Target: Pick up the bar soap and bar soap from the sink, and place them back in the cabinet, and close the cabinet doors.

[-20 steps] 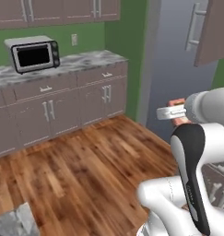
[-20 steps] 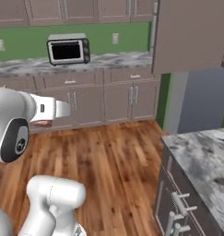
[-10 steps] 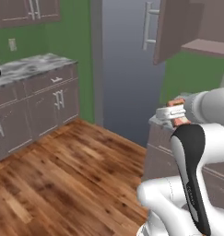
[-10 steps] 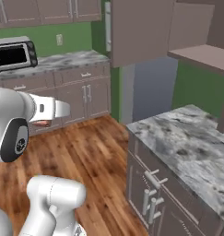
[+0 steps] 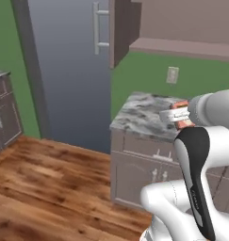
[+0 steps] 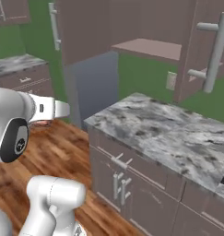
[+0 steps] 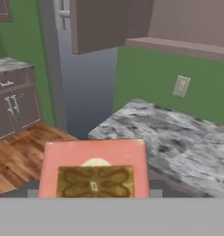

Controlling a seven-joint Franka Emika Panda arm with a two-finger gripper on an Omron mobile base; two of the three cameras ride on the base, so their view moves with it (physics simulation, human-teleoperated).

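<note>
Hand [image 5: 181,116] clamped on a bar soap [image 7: 95,168], held in the air just off the near corner of the marbled table [image 6: 164,131], below the open cabinet [image 6: 145,48].

White arm [image 5: 170,207] — glossy black joints
</note>
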